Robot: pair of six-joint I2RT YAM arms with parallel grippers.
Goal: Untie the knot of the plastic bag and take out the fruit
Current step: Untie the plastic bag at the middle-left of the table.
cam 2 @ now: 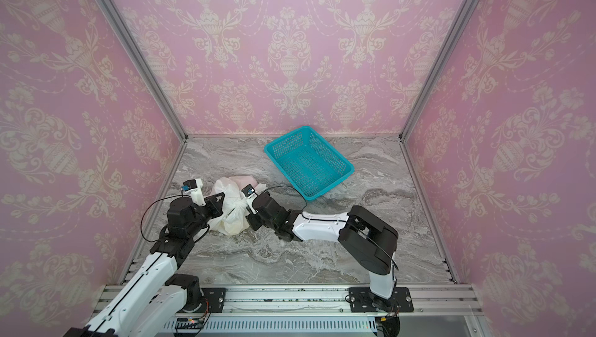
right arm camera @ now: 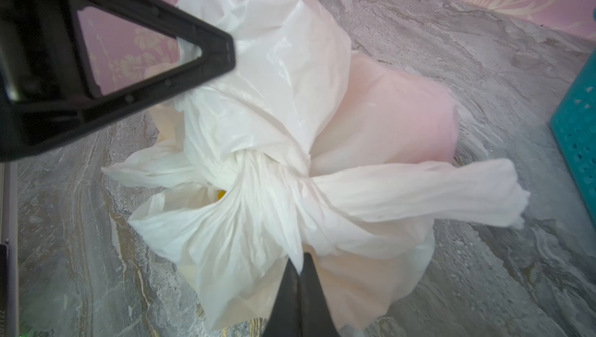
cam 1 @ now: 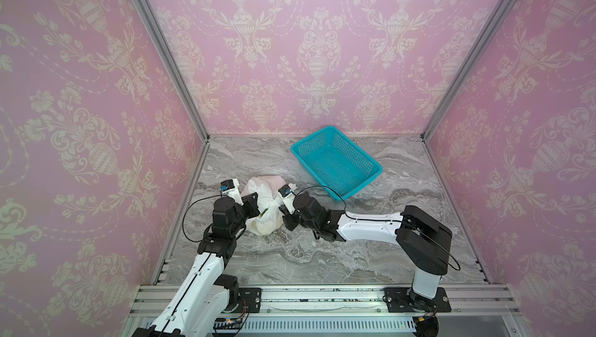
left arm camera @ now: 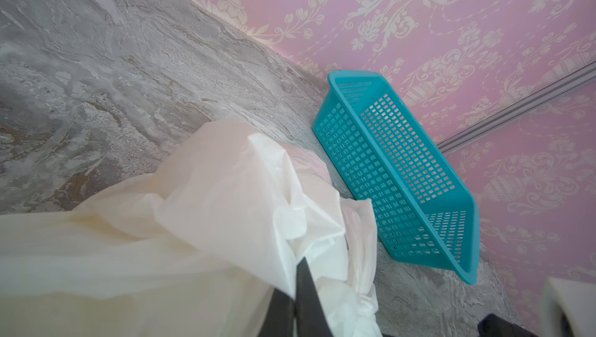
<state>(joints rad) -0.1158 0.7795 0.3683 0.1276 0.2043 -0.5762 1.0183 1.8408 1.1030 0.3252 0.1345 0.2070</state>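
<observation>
**On the marble table [cam 1: 322, 254], between the arms: plastic bag [cam 1: 263, 224], tied**

Thin film: light, slippery, likely to tear. The knot [right arm camera: 258, 170] is tight; take the loose handle tail beside it. The left gripper [left arm camera: 295, 290] and right gripper [right arm camera: 300, 274] each pinch bag film, jaws closed. The fruit [right arm camera: 221, 194] inside: probably that yellow glint. Teal basket [left arm camera: 371, 174] nearby, empty.

Open counter [cam 1: 322, 254] spreads in front of the bag [cam 1: 263, 224] and toward the right wall [cam 1: 516, 158]. The basket [cam 1: 356, 147] blocks the back, near the bag. The left hand [cam 1: 257, 206] and right hand [cam 1: 285, 219] crowd the bag's two sides; its top shows clear between them.
</observation>
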